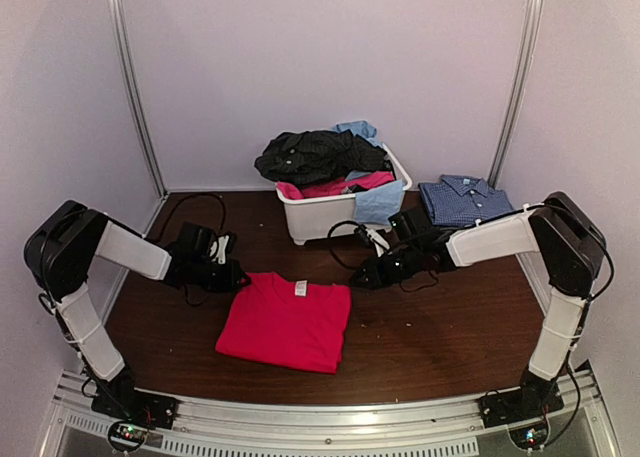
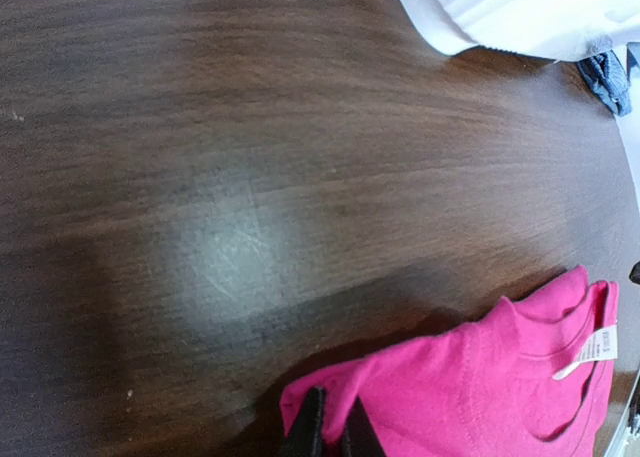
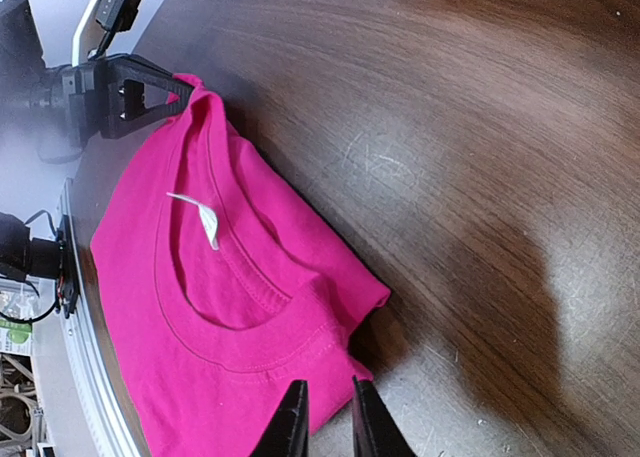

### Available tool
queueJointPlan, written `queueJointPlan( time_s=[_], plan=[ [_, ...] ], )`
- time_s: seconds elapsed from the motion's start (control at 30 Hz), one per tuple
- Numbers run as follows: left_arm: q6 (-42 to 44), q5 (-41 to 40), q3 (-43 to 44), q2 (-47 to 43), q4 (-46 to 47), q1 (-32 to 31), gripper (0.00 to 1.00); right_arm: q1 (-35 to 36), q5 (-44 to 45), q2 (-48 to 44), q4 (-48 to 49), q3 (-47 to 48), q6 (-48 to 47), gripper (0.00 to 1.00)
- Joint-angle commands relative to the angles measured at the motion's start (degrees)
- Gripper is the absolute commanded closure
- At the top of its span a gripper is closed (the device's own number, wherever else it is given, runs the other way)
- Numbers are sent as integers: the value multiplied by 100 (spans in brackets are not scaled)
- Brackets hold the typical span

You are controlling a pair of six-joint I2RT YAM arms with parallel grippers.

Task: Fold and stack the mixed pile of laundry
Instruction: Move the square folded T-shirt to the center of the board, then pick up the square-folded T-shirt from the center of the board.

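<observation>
A bright pink-red shirt (image 1: 285,322) lies flat on the dark table, collar and white label toward the back. My left gripper (image 1: 238,276) is at its back-left corner; in the left wrist view its jaws (image 2: 333,429) are shut on a raised fold of the shirt (image 2: 480,377). At the back-right corner my right gripper (image 1: 357,280) has narrow jaws (image 3: 322,417) slightly open above the shirt's (image 3: 220,307) edge beside the collar. The rest of the mixed laundry pile, black (image 1: 315,157), light blue (image 1: 380,202) and pink cloth, fills the tub.
The white tub (image 1: 330,222) stands at the back centre of the table, just behind both grippers. A folded blue checked shirt (image 1: 462,199) lies to its right. White walls close in the sides and back. The left gripper's black body (image 3: 130,92) shows in the right wrist view.
</observation>
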Motion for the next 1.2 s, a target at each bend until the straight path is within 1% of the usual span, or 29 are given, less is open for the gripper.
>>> queueJointPlan(
  time_s=[0.0, 0.07, 0.17, 0.23, 0.27, 0.3, 0.33, 0.37, 0.43, 0.5, 0.53, 0.57, 0.7, 0.77, 0.83, 0.97, 1.07, 1.17],
  plan=[
    [24, -606, 96, 225, -554, 81, 87, -16, 182, -218, -16, -105, -4, 81],
    [262, -817, 70, -110, -679, 74, 72, -84, 198, -412, -23, -256, 15, 78],
    [790, -1125, 4, -1034, -930, -33, 58, -223, 77, -797, 1, -587, 177, 72],
    [1141, -1670, 47, -1758, -1350, -384, 48, -296, 1, -1060, 95, -866, 289, 67],
    [1334, -2089, 106, -2074, -1608, -640, 45, -312, -10, -1189, 109, -983, 334, 66],
    [1475, -2522, 175, -2312, -1878, -947, 42, -324, -33, -1304, 110, -1087, 379, 65],
    [1602, -2749, 214, -2512, -2065, -1195, 41, -325, -66, -1423, 133, -1187, 446, 65],
    [1689, -2824, 206, -2738, -2179, -1414, 40, -325, -121, -1529, 214, -1312, 552, 64],
    [1927, -2680, 24, -3040, -2109, -1892, 40, -327, -307, -1724, 475, -1574, 832, 62],
    [2253, -2758, -146, -3176, -1974, -2591, 40, -324, -513, -1856, 774, -1823, 1159, 59],
    [2439, -2852, -182, -3145, -1943, -3037, 41, -322, -582, -1900, 896, -1934, 1297, 58],
    [2579, -2852, -176, -3063, -1940, -3318, 42, -315, -619, -1959, 981, -2029, 1408, 55],
    [3153, -2854, -19, -2478, -1982, -4268, 46, -303, -674, -2097, 1201, -2329, 1743, 54],
    [3591, -2891, 180, -2079, -2018, -4674, 48, -299, -705, -2111, 1326, -2452, 1895, 54],
    [3818, -2887, 442, -1681, -2036, -4873, 49, -294, -702, -2121, 1451, -2589, 2018, 53],
    [4198, -2881, 888, -889, -1979, -5077, 51, -292, -702, -2101, 1530, -2687, 2119, 52],
    [4393, -2864, 1212, -281, -2018, -5179, 52, -292, -746, -2065, 1698, -2782, 2264, 49],
    [4584, -2821, 1428, 113, -2024, -5226, 52, -296, -783, -2020, 1746, -2817, 2330, 45]
  ],
)
